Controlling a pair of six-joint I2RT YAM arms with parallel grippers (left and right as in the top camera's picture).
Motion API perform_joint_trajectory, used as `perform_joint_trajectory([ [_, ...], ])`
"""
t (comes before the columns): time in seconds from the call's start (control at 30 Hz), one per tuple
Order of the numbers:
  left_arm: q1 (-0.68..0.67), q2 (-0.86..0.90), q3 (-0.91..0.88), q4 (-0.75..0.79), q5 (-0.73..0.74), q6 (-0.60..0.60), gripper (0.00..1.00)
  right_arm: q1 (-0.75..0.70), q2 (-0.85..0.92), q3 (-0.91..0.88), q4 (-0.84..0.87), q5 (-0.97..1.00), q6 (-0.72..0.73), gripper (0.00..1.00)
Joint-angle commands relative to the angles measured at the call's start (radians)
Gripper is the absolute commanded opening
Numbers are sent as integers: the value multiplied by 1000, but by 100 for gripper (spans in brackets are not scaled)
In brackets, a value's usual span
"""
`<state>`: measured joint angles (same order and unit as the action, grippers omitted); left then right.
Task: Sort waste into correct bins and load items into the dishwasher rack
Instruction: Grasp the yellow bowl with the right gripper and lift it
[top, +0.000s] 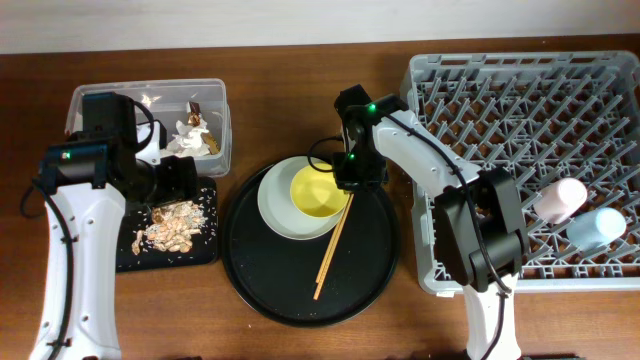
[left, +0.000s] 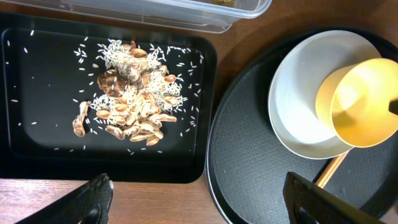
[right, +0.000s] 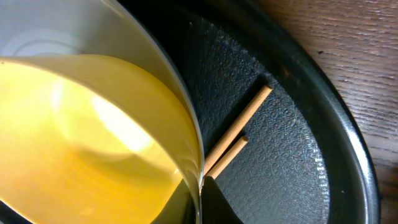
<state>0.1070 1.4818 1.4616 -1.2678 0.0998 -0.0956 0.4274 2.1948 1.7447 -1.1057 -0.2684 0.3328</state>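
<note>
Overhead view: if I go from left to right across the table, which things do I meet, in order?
Shallow tray → bowl → rack, and inside it pink cup → blue cup.

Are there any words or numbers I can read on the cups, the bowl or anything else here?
No words, numbers or signs can be read in any view.
The small brown wrapper in the clear tub: too small to tell if it has print.
The yellow bowl, plate, pink cup, blue cup and rack: plain, no writing shows.
</note>
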Motion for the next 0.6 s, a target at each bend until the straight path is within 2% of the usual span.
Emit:
perform_joint_trajectory([
  [0.0,3,-11,7,1,9,-6,87,5,8,10,-5,-13,-2,4],
  [0.13,3,-11,7,0,9,-6,87,3,-4,11,-12,-12,-2,4],
  [0.2,3,-11,7,1,9,-6,87,-14,-80,14,-14,30,-3,4],
  [0.3,3,-11,7,1,9,-6,87,-63,-254,26,-23,192,-14,4],
  [0.43,3,-11,7,2,9,-6,87,-219,-507,26,50,504,-21,4],
  [0.53,3,-11,7,2,9,-6,87,-354,-584,26,124,579,-124,4],
  [0.57,3,-11,7,2,9,-6,87,-415,-590,26,158,663,-127,4],
])
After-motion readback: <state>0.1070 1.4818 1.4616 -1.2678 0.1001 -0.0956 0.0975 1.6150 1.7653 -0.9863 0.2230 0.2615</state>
